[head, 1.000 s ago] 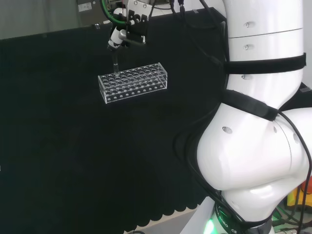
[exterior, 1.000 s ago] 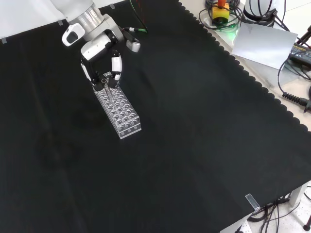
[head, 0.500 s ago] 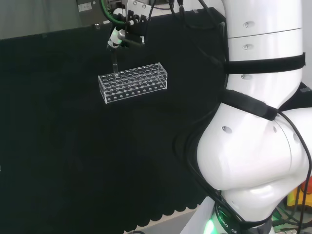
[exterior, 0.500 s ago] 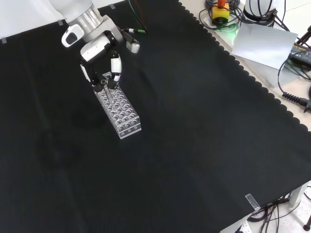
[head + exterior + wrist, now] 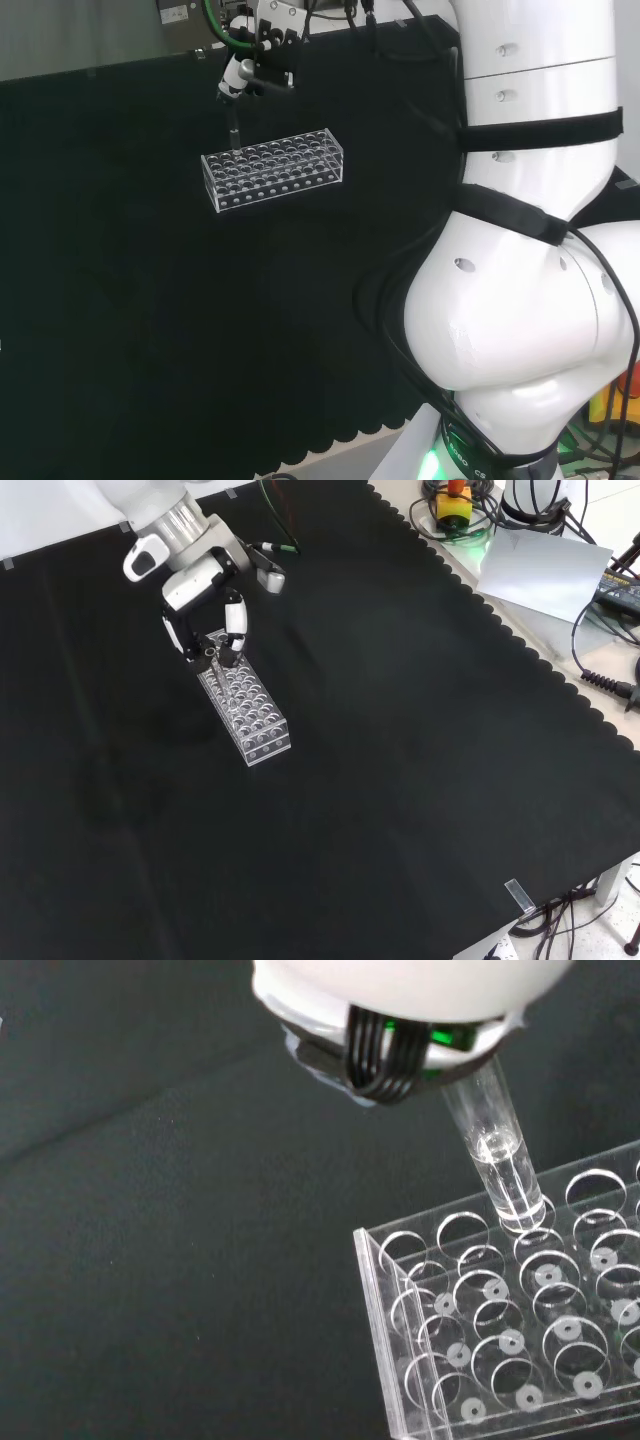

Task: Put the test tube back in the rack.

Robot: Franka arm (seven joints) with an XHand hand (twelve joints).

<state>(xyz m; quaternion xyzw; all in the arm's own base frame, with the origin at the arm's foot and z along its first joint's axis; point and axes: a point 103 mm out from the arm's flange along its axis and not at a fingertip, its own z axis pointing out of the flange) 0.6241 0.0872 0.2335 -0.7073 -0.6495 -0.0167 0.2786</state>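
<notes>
Clear test tube pinched in the hand's curled fingers, tip seemingly at a rack hole.

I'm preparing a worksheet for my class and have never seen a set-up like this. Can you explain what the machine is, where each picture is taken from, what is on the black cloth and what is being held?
It is a white robot arm with a black and white hand shaped like a person's. One picture looks over the arm from behind and above, one looks down on the black cloth from the front, and one is shot from the wrist, close up. On the cloth stands a clear plastic test tube rack with rows of round holes. The hand's curled fingers hold a clear glass test tube upright, its lower end at a hole near one end of the rack. Whether it has entered that hole is hard to tell.
</notes>
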